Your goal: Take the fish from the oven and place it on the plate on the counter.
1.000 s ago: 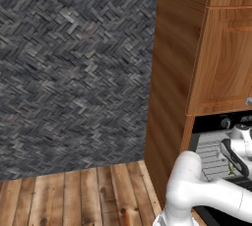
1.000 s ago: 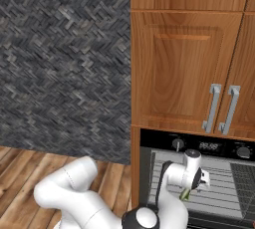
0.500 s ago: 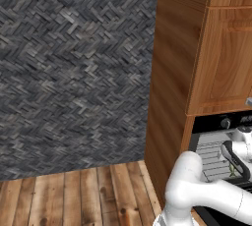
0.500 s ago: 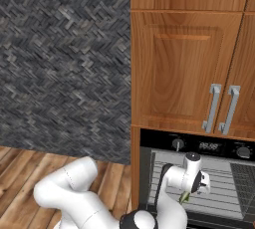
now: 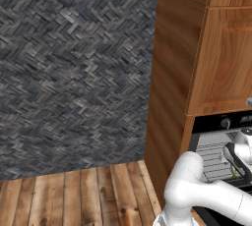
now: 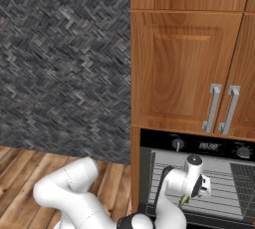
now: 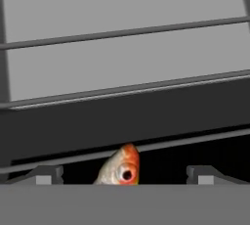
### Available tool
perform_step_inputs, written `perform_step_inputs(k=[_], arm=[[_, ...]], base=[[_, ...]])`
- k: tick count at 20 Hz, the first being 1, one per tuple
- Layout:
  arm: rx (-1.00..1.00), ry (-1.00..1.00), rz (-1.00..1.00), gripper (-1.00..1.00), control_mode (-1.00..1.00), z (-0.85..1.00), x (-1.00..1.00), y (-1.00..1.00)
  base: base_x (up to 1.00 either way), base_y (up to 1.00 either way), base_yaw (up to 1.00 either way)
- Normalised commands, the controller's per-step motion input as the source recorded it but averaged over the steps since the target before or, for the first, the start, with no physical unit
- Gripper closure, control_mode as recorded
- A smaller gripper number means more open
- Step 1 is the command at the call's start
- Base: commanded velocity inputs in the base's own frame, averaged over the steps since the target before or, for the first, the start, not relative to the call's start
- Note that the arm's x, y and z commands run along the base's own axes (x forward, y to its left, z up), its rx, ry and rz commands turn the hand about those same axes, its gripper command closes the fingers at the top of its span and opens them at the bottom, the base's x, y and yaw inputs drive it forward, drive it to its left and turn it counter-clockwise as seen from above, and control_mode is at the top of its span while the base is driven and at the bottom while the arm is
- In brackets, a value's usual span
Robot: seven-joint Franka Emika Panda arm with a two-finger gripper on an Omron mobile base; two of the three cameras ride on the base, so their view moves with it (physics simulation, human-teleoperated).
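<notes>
The gripper (image 7: 124, 175) stands wide open inside the oven (image 6: 199, 146), its two dark fingertips (image 7: 46, 174) spread well apart with nothing between them but the head of the fish (image 7: 121, 168). The fish lies just ahead of the gripper and roughly midway between the tips, its orange-tinged head and round eye facing the hand, the rest of the body hidden below the edge of the hand view. In the right base view a greenish sliver of the fish (image 6: 183, 201) shows just under the gripper (image 6: 199, 193), on the wire rack (image 6: 229, 193). It looks small, slim and light, probably stiff enough to lift from one point, but smooth and tapered, so it may slip or swivel if pinched at the narrow head. The thicker middle of the body seems the better hold, squeezed across the flanks, with the tips kept clear of the rack wires.
</notes>
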Motion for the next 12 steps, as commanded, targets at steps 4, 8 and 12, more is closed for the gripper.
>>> perform_step_inputs(k=[4,8,12], arm=[[0.00,0.00,0.00,-1.00,-1.00,-0.45,-0.40,0.00],[0.00,-0.04,0.00,-1.00,-1.00,-0.33,-0.39,0.00],[0.00,0.00,0.00,-1.00,-1.00,-0.42,-0.56,0.00]], base=[[0.00,0.00,0.00],[0.00,0.00,0.00],[0.00,0.00,0.00]])
